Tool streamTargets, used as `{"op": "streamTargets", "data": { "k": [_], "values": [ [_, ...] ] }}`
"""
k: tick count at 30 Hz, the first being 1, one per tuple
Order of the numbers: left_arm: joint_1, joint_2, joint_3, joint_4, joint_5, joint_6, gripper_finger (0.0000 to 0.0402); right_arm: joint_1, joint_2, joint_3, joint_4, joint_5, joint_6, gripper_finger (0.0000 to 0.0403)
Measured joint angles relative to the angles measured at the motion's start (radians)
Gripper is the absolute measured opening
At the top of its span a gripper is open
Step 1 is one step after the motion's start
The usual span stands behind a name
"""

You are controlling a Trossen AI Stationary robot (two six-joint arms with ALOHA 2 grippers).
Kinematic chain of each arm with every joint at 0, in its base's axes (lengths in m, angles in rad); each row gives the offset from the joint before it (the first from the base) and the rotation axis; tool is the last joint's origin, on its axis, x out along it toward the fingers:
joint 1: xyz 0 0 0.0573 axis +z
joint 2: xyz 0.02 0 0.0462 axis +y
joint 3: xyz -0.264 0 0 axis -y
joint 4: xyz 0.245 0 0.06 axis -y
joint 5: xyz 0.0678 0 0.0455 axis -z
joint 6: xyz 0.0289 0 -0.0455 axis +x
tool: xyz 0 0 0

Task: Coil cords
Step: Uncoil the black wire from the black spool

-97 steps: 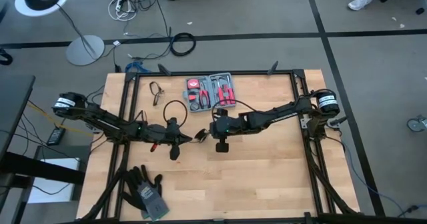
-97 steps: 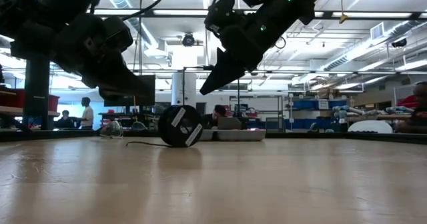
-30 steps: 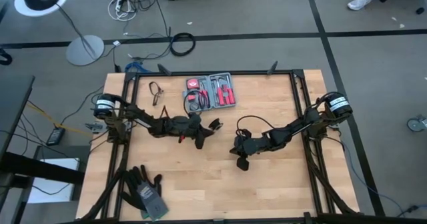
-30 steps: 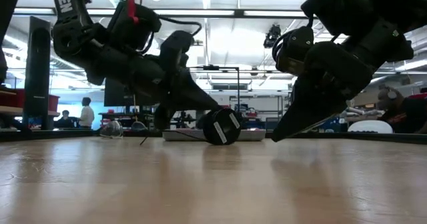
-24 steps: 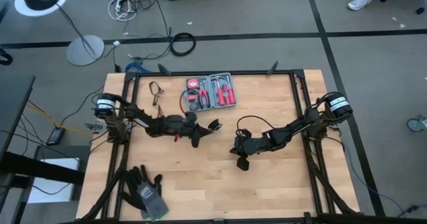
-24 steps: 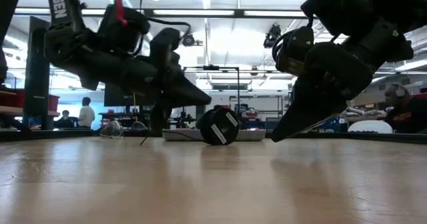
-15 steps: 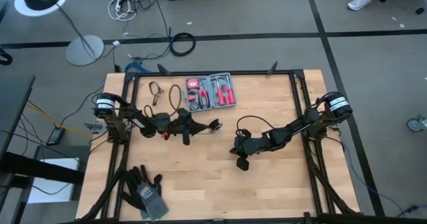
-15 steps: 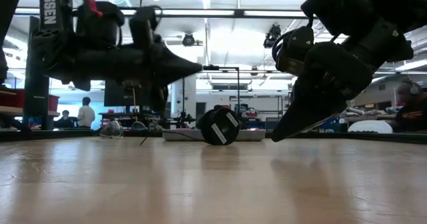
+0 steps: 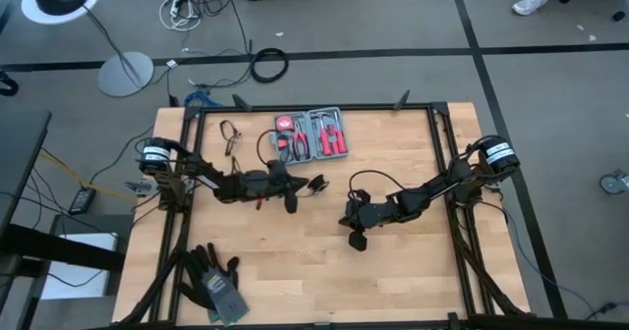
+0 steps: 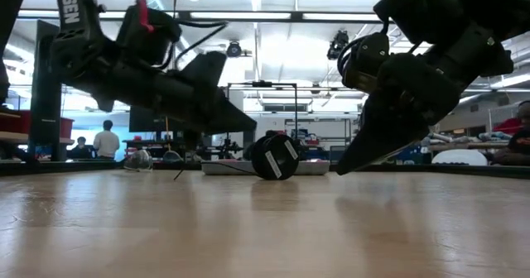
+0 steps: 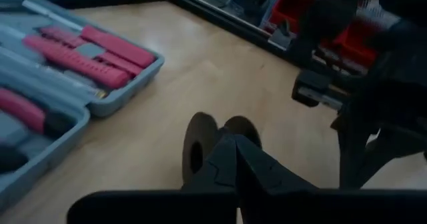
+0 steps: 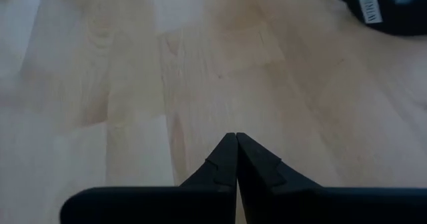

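Two arms lean low over the wooden desk (image 9: 393,271). Red tool kit (image 9: 312,135) lies open at the far edge, grey tray. Left claw (image 9: 292,200) sits near the middle, tips pressed together, nothing visibly pinched — just beside the cord's black puck (image 9: 316,184), which stands on edge. Thin black wire (image 9: 263,143) runs from there back under the left claw. Right claw (image 9: 356,241) hangs well apart from the puck, tips pressed together too, holding nothing.

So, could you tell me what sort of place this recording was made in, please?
Probably a robotics lab or workshop: a framed wooden bench, stocked shelving under ceiling strip lights, and loose cables on the grey floor.
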Motion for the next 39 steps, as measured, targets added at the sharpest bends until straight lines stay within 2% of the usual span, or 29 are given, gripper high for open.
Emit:
{"op": "streamTargets", "data": {
  "k": [5,10,20,24,32,39],
  "values": [
    [0.0,0.0,0.037,-0.035,0.0,0.016,0.0003,0.0,0.0,0.0,-0.001,0.018,-0.008,0.0006],
    [0.0,0.0,0.041,0.014,0.0,0.067,0.002,0.0,0.0,0.0,-0.004,0.018,-0.008,0.0004],
    [0.019,0.0,0.041,0.018,0.0,0.071,0.0099,0.0,0.003,0.0,-0.004,0.02,-0.016,0.0007],
    [0.019,0.0,0.041,0.028,-0.03,0.071,0.0126,0.0,0.003,0.0,-0.002,0.02,-0.025,0.0004],
    [0.019,0.0,0.041,-0.027,-0.026,0.118,0.0132,0.0,0.003,0.0,-0.001,0.02,-0.025,0.0006],
    [0.019,0.0,0.085,-0.208,-0.04,0.103,0.0131,0.0,0.003,0.0,0.0,0.02,-0.026,0.0003]
  ]
}}
